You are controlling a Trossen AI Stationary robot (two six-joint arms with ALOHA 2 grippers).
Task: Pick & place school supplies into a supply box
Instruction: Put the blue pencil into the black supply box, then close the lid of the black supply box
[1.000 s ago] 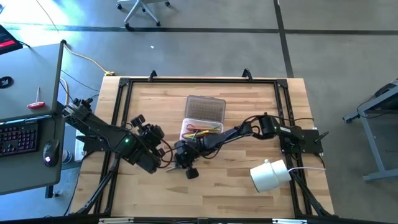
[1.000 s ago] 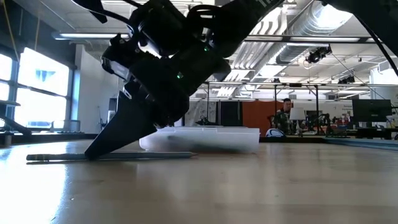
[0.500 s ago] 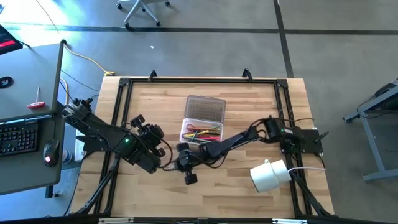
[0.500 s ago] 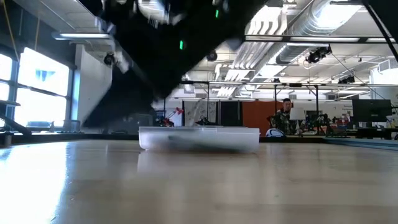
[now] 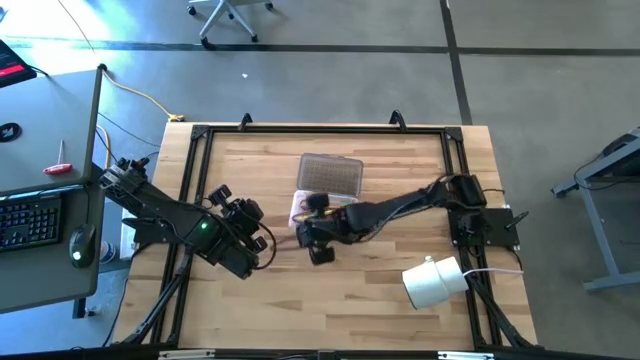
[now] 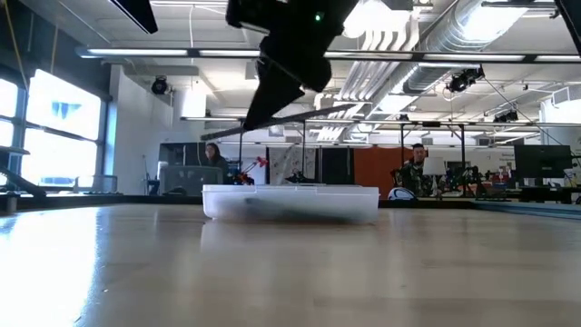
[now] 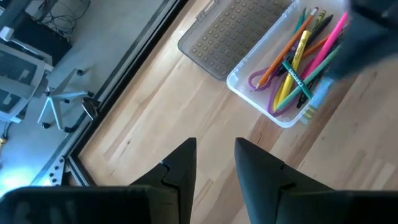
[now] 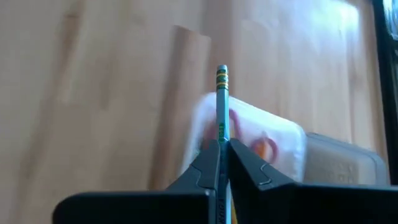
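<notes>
A pencil point(image 8: 222, 93) is clamped between the closed fingers of the right pincer point(image 8: 222, 149), lifted above the table point(image 5: 400, 310). Just beyond it the supply box point(image 5: 300, 207) lies open, apparently holding pens. The left pincer point(image 7: 214, 158), fingers parted and empty, waits farther off.

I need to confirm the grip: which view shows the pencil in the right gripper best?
The right wrist view: the pencil stands pinched between the right gripper's shut fingers, ferrule end showing. The low view shows it as a thin dark line above the supply box. The high view hides it, and the left wrist view shows only its blurred end.
</notes>
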